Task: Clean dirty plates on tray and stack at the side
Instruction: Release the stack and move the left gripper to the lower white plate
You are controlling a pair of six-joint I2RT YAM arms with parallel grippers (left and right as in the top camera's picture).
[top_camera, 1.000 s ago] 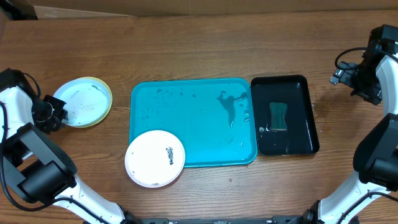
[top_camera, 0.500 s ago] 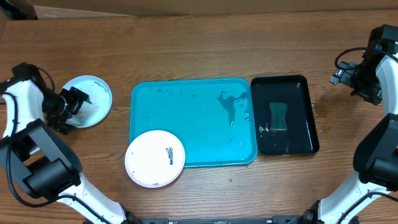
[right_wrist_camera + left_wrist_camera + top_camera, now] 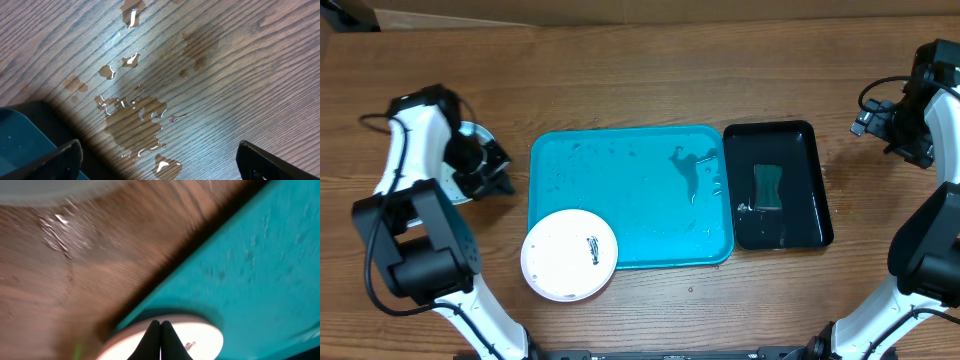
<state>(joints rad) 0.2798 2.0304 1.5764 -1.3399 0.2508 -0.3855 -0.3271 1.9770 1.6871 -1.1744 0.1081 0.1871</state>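
The turquoise tray point(image 3: 630, 195) lies mid-table with water streaks on it. The white plate point(image 3: 569, 254), with a dark smear, overlaps the tray's front-left corner. The light blue plate point(image 3: 477, 133) sits on the table left of the tray, mostly hidden under my left arm; the lime green plate does not show. My left gripper point(image 3: 503, 178) is shut and empty between that plate and the tray. In the blurred left wrist view its gripper point(image 3: 161, 325) points at the white plate point(image 3: 200, 336) beside the tray point(image 3: 260, 255). My right gripper point(image 3: 895, 125) is open and empty over wet wood.
A glossy black tray point(image 3: 810, 200) with a green sponge point(image 3: 768, 187) stands right of the turquoise tray. Water puddles point(image 3: 140, 120) lie on the wood under my right gripper point(image 3: 160, 165), with the black tray's corner point(image 3: 20, 135) beside them.
My left arm has swung from the left side of the plate stack across it to the right, towards the tray. The right arm has not moved.
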